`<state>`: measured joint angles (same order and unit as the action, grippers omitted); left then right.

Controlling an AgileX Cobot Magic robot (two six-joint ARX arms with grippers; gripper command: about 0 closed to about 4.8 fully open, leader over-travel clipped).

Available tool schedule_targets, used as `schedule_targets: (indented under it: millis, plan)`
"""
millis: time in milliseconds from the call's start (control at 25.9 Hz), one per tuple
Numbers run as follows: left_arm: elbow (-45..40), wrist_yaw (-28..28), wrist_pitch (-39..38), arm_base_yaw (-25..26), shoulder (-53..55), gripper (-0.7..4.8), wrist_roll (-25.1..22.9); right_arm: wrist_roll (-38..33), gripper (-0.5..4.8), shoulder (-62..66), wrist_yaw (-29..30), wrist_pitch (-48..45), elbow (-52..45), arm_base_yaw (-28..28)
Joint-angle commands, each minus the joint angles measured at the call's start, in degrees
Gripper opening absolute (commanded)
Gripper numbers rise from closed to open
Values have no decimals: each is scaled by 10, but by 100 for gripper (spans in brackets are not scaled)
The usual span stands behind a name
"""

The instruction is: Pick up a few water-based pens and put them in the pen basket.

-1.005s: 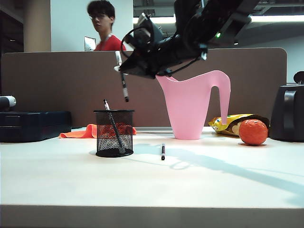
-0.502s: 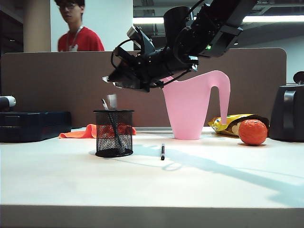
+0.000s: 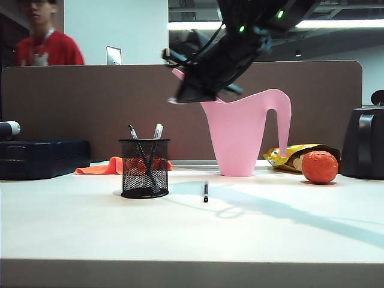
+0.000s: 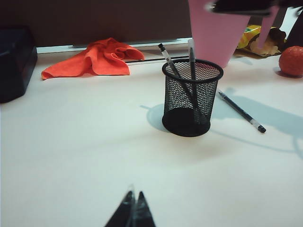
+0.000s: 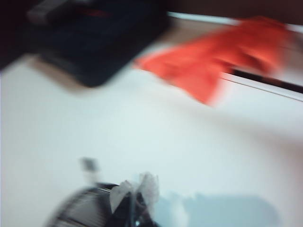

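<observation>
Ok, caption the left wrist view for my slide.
Two pens stand in the mesh cup; a third lies beside it on the table.

Pens: three; two stood in the basket, one lay on the table
Basket: one, black mesh
Can: one, pink
Cloth: one, orange-red
Ball: one, orange
Snack bag: one, yellow
Case: one, dark, at the left
Grippers: two; left closed low over the table, right closed above the basket
Person: one, in red, behind the partition
</observation>
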<state>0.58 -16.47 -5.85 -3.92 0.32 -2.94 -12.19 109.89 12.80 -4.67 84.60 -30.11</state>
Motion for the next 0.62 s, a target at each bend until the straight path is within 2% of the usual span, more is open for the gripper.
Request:
schedule_targets:
  millis: [39, 387, 464, 541, 618]
  plan:
    - [1, -1, 4, 1, 0, -4, 2, -1, -6, -29, -81, 106, 3, 5]
    - [1, -1, 4, 1, 1, -4, 2, -43, 0, -17, -97, 219, 2, 0]
    - [1, -1, 4, 0, 0, -4, 2, -44, 44, -7, -97, 226, 2, 0]
    - [1, -1, 3, 1, 0, -4, 2, -53, 117, 4, -96, 229, 2, 0]
    - [1, -1, 4, 0, 0, -4, 2, -66, 148, 15, -95, 229, 2, 0]
